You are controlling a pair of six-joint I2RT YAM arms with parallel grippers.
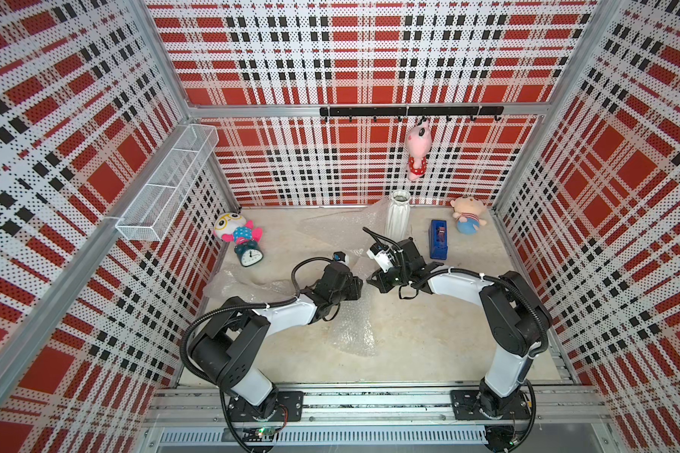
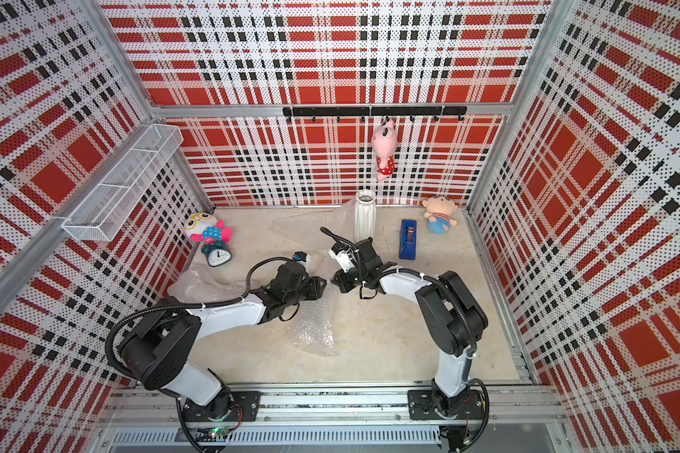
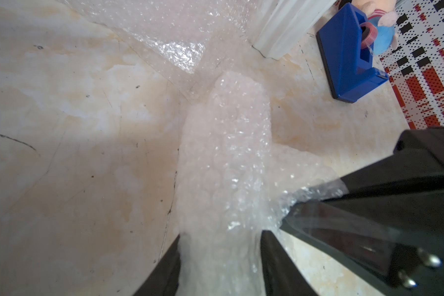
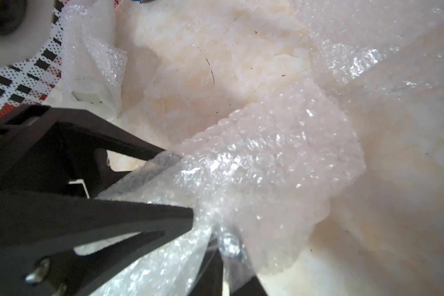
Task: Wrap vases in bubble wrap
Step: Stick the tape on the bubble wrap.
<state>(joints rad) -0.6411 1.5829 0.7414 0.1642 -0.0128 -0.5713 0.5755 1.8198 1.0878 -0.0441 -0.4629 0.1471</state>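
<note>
A tall white ribbed vase stands upright at the back of the table. Clear bubble wrap lies spread under both arms. In the left wrist view a thick bubble wrap roll runs out from between the fingers of my left gripper, which is shut on it. What the roll holds is hidden. My right gripper meets the left gripper at mid-table, its jaws nearly together on a thin edge of the bubble wrap. Both top views show the two grippers tip to tip.
A blue tape dispenser sits right of the vase. Plush toys and a small clock stand along the back and left. Another bubble wrap heap lies by the left wall. A wire basket hangs there.
</note>
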